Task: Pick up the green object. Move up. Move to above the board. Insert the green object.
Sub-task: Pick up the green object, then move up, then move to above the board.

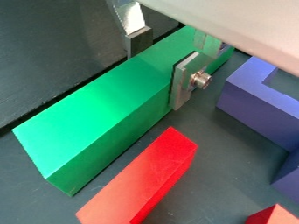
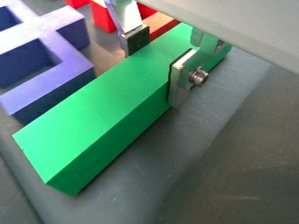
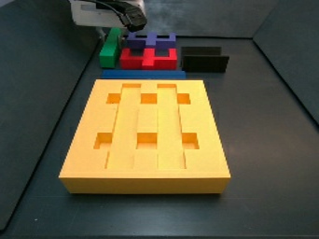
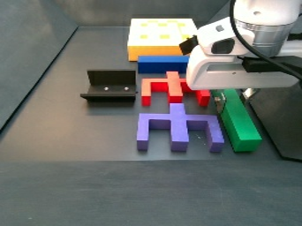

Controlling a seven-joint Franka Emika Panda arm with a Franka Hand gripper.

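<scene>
Now red block and purple block flank green object; pincer narrowly straddles its middle.

White gripper low over middle of long matte green rectangular bar, fingers hidden. Purple notched block beside bar; thick yellow board behind.

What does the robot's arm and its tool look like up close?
The tool, down by the green object, has two flat silver fingers with dark pads, one showing a round metal bolt head. The body above it is chunky, white and glossy, with black cables looping around it.
</scene>
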